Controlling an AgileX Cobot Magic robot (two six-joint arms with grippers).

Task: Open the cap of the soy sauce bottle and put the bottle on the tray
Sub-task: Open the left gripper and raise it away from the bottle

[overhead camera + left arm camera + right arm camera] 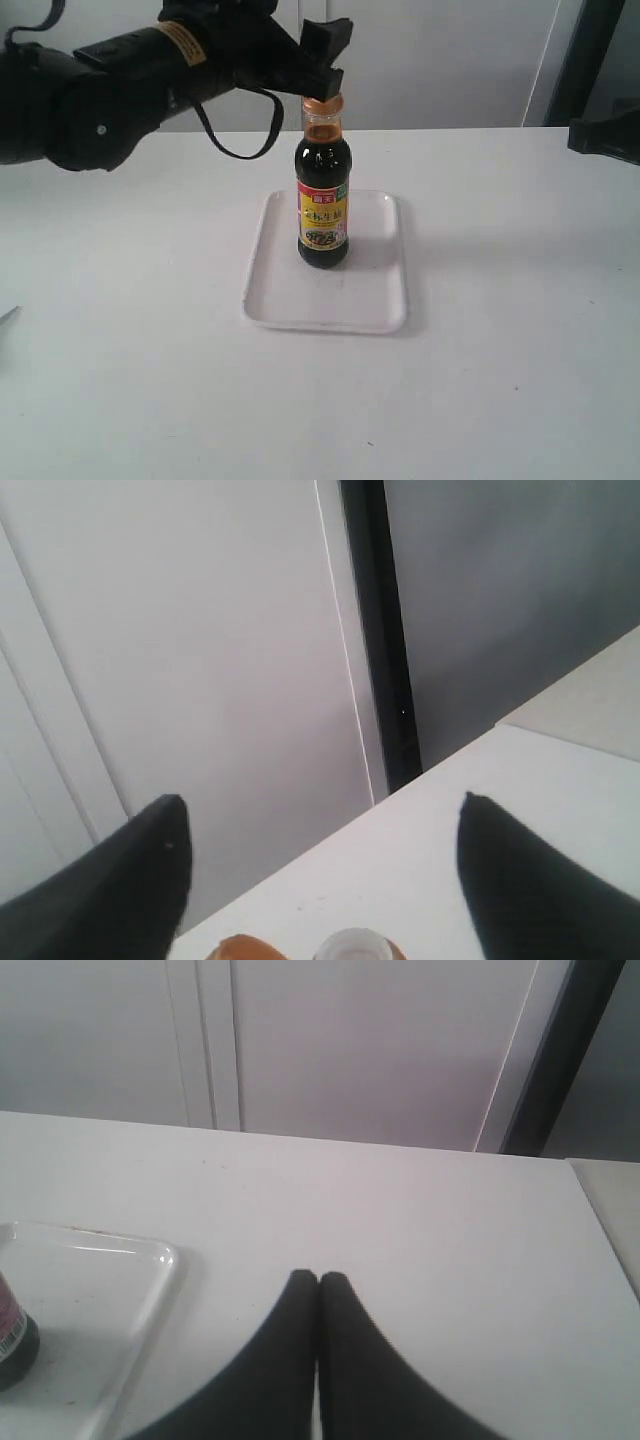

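The soy sauce bottle (322, 205), dark with a yellow label, stands upright on the white tray (280, 290). My left gripper (326, 62) hovers at the bottle's top, open, its fingers wide apart. In the left wrist view the gripper (321, 800) holds nothing. At that frame's lower edge the orange cap (245, 948) lies flipped aside of the white spout (352, 946). My right gripper (318, 1278) is shut and empty over bare table. It shows only as a dark shape (604, 135) at the exterior view's right edge. The bottle's base (14, 1345) and a tray corner (150, 1260) appear in the right wrist view.
The white table (500, 380) spreads around the tray. A black cable (235, 150) loops under the left arm, just left of the bottle's neck. A pale wall with a dark vertical post (580, 60) stands behind the table.
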